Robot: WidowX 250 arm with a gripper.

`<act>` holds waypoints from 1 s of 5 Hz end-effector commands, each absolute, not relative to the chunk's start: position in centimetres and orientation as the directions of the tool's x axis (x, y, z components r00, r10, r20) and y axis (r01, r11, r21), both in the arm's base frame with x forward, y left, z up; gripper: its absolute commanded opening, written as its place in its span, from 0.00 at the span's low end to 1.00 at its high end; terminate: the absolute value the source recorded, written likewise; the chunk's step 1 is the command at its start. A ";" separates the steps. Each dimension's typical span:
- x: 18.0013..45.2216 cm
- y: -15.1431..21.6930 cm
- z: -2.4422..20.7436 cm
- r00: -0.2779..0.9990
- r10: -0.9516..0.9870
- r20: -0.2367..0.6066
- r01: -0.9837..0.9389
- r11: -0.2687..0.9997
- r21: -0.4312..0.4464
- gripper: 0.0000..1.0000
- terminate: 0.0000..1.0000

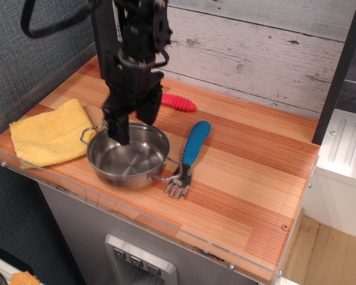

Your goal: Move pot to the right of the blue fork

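The tool (132,123), jaws apart, straddles the far rim of the pot (128,156) — left of the blue fork (188,155) on the desk (249,178). Stiff, slick steel — grip the rim squarely.

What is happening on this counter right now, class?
A black robot claw is lowered over the far rim of the shallow shiny steel pot, one finger inside it. The pot sits left of the blue-handled fork, its wire handle touching the fork's tines. A yellow cloth lies further left, and a red-handled spoon behind.
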State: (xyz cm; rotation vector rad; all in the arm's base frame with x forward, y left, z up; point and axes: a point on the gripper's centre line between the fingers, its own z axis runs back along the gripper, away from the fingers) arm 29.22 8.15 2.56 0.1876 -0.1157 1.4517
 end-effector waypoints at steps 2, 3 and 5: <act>29.9 8.7 2.1 0.062 0.987 0.148 -0.998 0.060 0.019 0.00 0.00; 29.8 8.6 2.4 0.075 0.986 0.150 -0.997 0.078 -0.017 0.00 0.00; 29.9 8.6 4.4 0.128 0.978 0.167 -0.992 0.129 0.003 0.00 0.00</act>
